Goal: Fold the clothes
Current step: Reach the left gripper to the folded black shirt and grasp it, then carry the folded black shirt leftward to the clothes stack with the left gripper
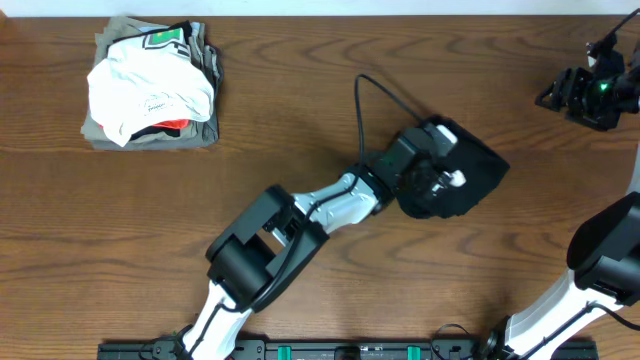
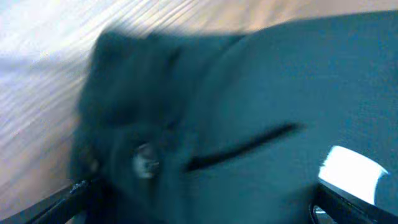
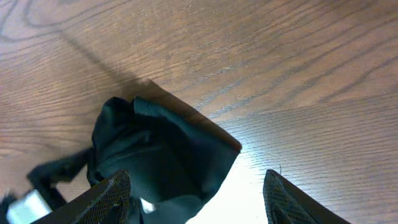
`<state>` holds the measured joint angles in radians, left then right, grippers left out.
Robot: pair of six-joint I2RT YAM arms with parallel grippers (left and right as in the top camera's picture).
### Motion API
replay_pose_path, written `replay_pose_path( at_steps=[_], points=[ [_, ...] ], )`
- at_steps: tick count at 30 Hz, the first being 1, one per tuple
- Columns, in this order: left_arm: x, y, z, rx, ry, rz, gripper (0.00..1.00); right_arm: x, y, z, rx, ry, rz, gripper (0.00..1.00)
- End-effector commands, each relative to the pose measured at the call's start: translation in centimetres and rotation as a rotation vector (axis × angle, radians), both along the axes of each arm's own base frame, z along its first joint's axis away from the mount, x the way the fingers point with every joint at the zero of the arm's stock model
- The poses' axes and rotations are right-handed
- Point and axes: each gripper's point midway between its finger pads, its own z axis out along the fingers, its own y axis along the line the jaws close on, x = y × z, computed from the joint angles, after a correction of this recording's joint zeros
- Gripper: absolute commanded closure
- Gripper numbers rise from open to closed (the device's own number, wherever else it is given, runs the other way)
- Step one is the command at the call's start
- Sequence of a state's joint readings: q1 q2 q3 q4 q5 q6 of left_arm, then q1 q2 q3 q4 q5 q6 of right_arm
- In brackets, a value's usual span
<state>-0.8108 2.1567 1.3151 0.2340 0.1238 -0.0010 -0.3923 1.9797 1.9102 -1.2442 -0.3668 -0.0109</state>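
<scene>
Starting at the left end effector [image 1: 440, 180]: lowered onto the dark garment [image 1: 475, 165], just right of the worktop's middle, touching the cloth or right above it. Spread wide (left wrist view smeared, dark cloth filling most of it). Over to the right end effector [image 3: 196, 183]: partly open, holding nothing, kept apart from the garment and facing it across bare wood.

Judging by the garment: bunched into a compact, lumpy shape with one flat corner flap, not yet a tidy fold. Probably midway through this piece, with flattening and at least one more fold left to do.

Further out, at the far left corner: a stack of clothes [image 1: 150, 85], with greyish pieces squared up below and a white one on top, looser and rumpled (possibly finished, possibly in need of tidying; hard to say). Seemingly most of the job done, then, with the dark piece left to fold.

Beyond that, brown wood-grain worktop [image 1: 300, 60], with glare on it in the right wrist view. At the far right edge, a black device [image 1: 590, 90] with a green light. Along the near edge, a dark rail [image 1: 300, 350] at the foot of the arms. Nothing more of the room to be seen.
</scene>
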Motion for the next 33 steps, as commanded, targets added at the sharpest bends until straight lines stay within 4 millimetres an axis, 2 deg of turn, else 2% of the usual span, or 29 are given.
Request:
replay_pose_path(
  at_steps=[1,6,12,16,19,23,27,29,31,33],
  points=[
    [4.5,5.3,-1.7,0.077,-0.007,0.196,0.02,0.2,0.8,0.8,-0.003,-0.021,0.023,0.34],
    [8.7,12.2,-2.5,0.109,0.028,0.341,0.02,0.2,0.9,0.8,-0.007,-0.021,0.025,0.33],
    [11.9,20.1,-3.2,0.138,0.068,0.488,0.02,0.3,0.9,0.8,-0.008,-0.022,0.026,0.33],
    [12.7,22.5,-2.8,0.173,0.052,0.497,0.02,0.3,0.8,0.8,-0.008,-0.025,0.025,0.33],
    [12.9,23.0,-0.8,0.191,0.030,0.504,0.02,0.3,0.9,0.8,-0.008,-0.024,0.025,0.33],
    [12.7,22.3,3.8,0.180,0.017,0.498,0.02,0.2,0.9,0.7,-0.006,-0.020,0.026,0.33],
    [11.8,19.8,10.5,0.101,-0.012,0.494,0.00,0.2,0.9,0.7,-0.006,-0.019,0.026,0.33],
    [10.9,17.7,13.4,0.058,-0.055,0.460,0.05,0.2,0.9,0.7,-0.005,-0.019,0.026,0.33],
    [10.0,15.6,14.4,0.047,-0.078,0.425,0.08,0.2,0.9,0.7,-0.005,-0.018,0.026,0.33],
    [9.1,13.8,13.6,0.075,-0.081,0.380,0.09,0.2,1.0,0.7,-0.005,-0.017,0.026,0.33]
  ],
)
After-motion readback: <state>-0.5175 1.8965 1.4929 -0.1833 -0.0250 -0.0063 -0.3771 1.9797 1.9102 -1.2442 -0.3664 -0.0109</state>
